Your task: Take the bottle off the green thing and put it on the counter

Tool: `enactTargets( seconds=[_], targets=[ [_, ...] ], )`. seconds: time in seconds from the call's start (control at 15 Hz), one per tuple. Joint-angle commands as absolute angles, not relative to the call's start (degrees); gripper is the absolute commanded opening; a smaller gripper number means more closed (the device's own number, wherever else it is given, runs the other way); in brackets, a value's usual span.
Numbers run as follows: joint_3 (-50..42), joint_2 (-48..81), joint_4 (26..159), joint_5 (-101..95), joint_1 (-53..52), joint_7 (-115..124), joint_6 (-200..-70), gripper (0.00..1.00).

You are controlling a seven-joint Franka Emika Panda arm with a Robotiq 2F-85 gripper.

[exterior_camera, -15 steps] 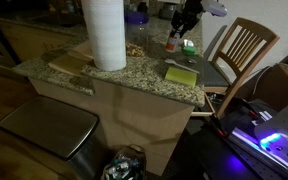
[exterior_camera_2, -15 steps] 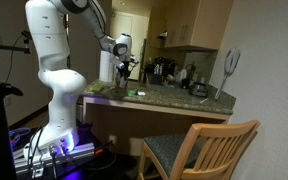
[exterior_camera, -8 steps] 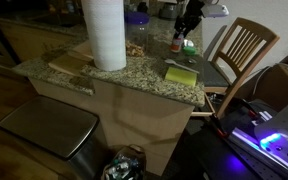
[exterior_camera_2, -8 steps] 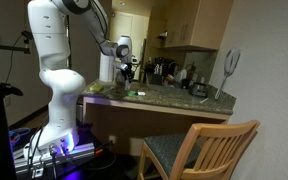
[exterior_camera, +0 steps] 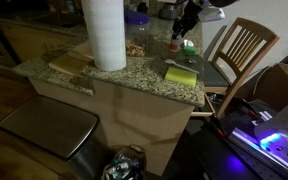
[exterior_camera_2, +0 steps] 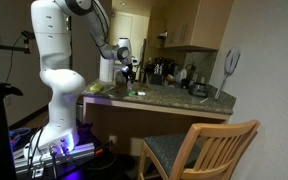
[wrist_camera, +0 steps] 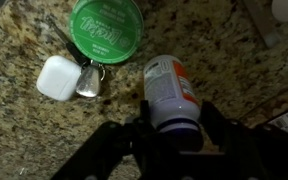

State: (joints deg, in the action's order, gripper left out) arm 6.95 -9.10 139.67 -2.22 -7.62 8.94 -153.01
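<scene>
Granite counter (exterior_camera: 134,62) fills an exterior view, where the gripper (exterior_camera: 187,24) hangs over its far end. The bottle (exterior_camera: 174,43) stands upright beneath it, just beside the green thing (exterior_camera: 190,45) on the side toward the tall white roll (exterior_camera: 104,33). From across the room, an exterior view shows the arm bending down to the gripper (exterior_camera_2: 130,70) above the counter (exterior_camera_2: 179,101), but the bottle and green thing are too small there to separate. The wrist view settles the matter: the bottle (wrist_camera: 167,88) sits clear of the green thing's (wrist_camera: 107,27) rim, over bare stone. Its long axis runs straight down from the gripper (wrist_camera: 175,122), whose fingers flank the dark cap closely and appear to pinch it. Whether the base touches the granite cannot be told. Release looks like the only step left.
</scene>
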Motion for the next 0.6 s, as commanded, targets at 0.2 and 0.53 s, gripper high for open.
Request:
enactTargets(
  seconds=[0.2,0.53],
  targets=[
    [7.1,-8.0,141.1,0.7,-7.4,8.6,-152.6,0.92],
    [7.1,-12.0,140.6,0.8,-7.3,8.7,-150.1,1.0]
  ],
)
